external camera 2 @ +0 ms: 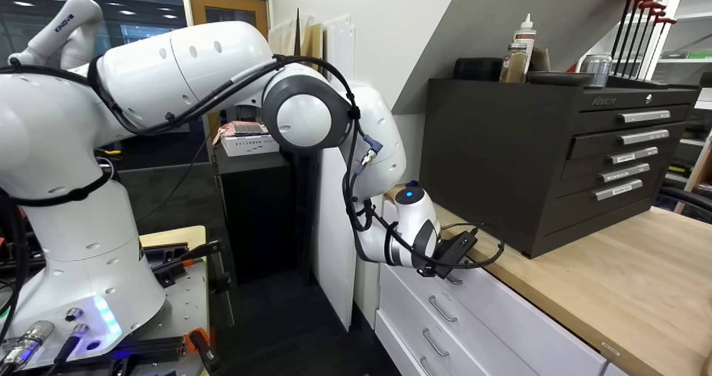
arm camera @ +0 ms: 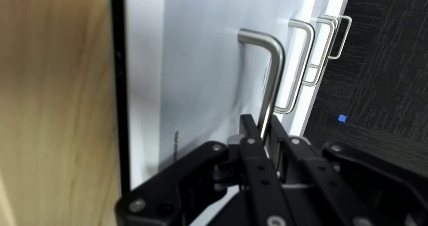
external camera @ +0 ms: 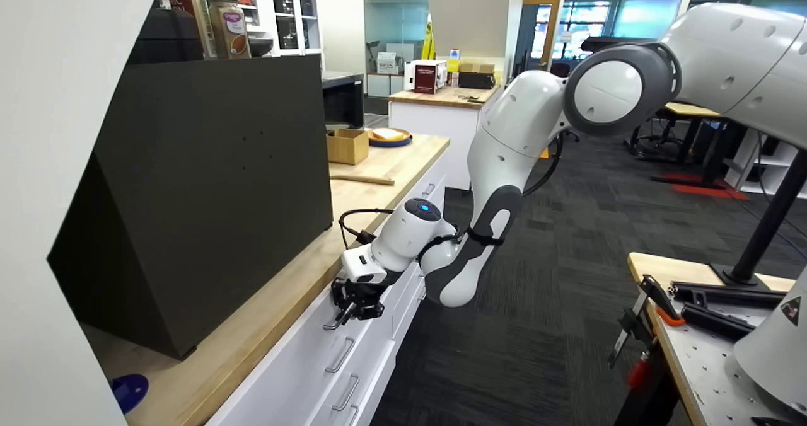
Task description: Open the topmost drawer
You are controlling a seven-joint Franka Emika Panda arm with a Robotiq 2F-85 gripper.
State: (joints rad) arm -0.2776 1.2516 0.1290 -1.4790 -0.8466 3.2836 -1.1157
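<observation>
Gripper (arm camera: 261, 123) pinching handle (arm camera: 278, 62) of the top drawer (arm camera: 200, 72), right under the counter (arm camera: 60, 102) edge; risk I see is the grip sliding along the smooth metal, or the long drawer binding, if the pull runs skewed instead of straight out.

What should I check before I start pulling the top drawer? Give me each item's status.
1. Right drawer: ok. The gripper is at the topmost drawer, directly under the countertop.
2. Handle between the fingers: ok. They close in on both sides of the bar handle.
3. Grip firmness: cannot tell.
4. Drawer fully shut at the start: cannot tell. A dark gap runs along the countertop.
5. Next handle down clear of the gripper: ok, apart in an exterior view.
6. Cable free to follow: cannot tell. It loops near the countertop.
</observation>
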